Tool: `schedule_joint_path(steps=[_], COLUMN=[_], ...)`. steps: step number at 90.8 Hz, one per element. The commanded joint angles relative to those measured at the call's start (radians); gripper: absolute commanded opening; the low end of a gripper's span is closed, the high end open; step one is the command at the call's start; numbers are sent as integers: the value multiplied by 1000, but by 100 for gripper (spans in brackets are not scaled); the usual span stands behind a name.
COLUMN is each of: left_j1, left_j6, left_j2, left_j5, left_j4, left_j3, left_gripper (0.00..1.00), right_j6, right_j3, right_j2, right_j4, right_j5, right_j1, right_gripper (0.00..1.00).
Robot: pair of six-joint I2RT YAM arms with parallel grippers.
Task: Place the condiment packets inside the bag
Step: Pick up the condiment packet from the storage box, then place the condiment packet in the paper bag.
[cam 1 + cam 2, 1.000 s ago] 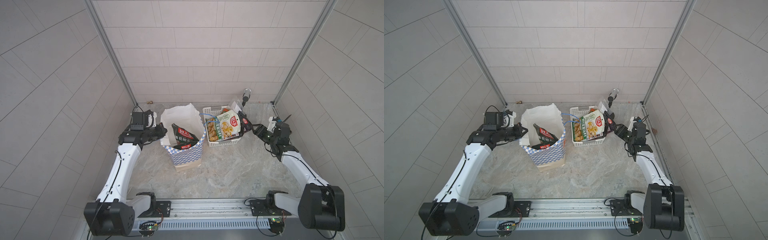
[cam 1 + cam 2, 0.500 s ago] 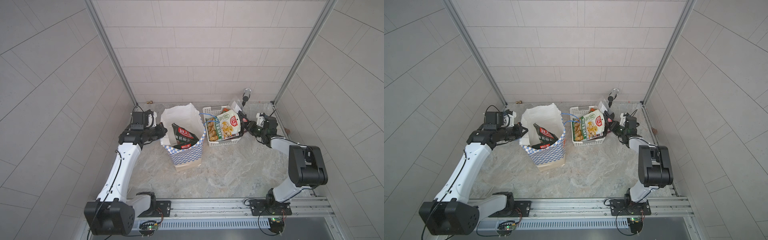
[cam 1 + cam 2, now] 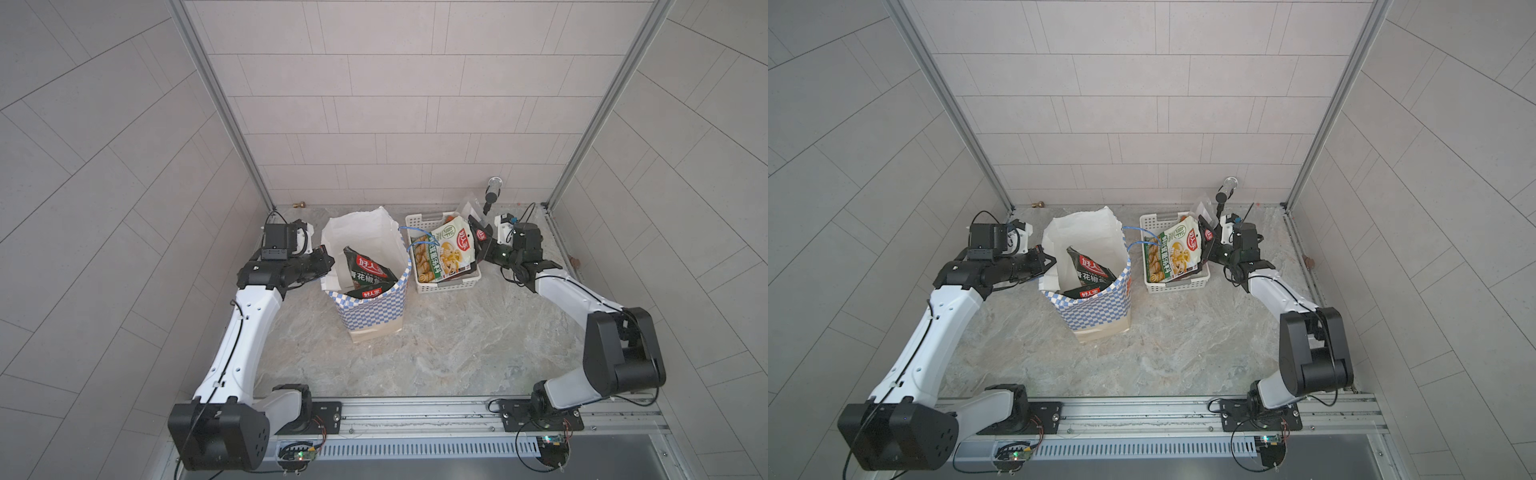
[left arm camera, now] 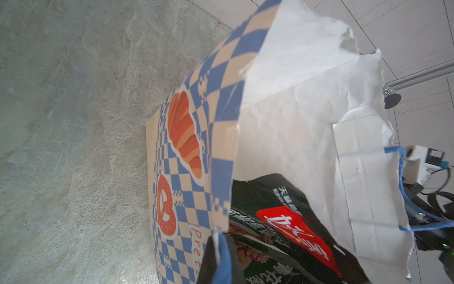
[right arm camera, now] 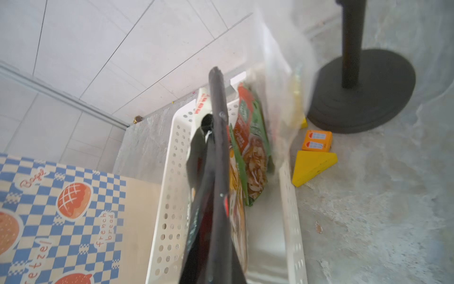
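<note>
The bag [image 3: 370, 309] stands upright on the marble table [image 3: 449, 345] with its mouth open, just beside the basket [image 3: 451, 286] and to its left. The left gripper [image 3: 326, 262] is clamped on the bag's rim, on the side away from the basket; in the left wrist view its fingertips [image 4: 205, 265] pinch the paper edge. Two packets [image 3: 365, 272], black with red labels, sit inside the bag, leaning on each other below the rim. More stand on edge in the basket, with a cream packet [image 3: 446, 254] bearing a food picture in front in both top views. The right gripper [image 3: 480, 249] reaches in from the basket's right side, jaws together on a black packet [image 5: 217, 172], which shows edge-on in the right wrist view. I cannot tell whether it is clear of the basket floor. Past the basket a yellow wedge [image 5: 312, 166] and an orange block [image 5: 317, 140] lie on the table, near the round base of a black stand [image 5: 363, 91].
</note>
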Motion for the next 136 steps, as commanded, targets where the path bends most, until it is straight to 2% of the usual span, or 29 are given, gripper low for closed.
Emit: schedule_joint_path(steps=[1,42,68,92,107,136], left_j1=[-6,-6,-5,-6,-6,-6], left_j6=[18,12,10,8,5,6], left_j2=[3,4,7,9,9,5], left_j5=[9,13,19,27,30,28], left_j4=[-17,-13,-10,-10,-7,-7], left_j3=[-1,-1,-2,-1,-3,-5], left_gripper=[0,0,0,0,0,0], right_j6=[-177,-484,-705,-713,-653,-527], right_j3=[41,118,325,530,602,686], right_j2=[-115,-416,-438,-328,-210,-13], right_j4=[-111,-149,-125,-69,-27,26], right_j5=[185,367,390,267,163,148], right_j1=[50,173,353,472,514,545], right_gripper=[0,0,0,0,0,0])
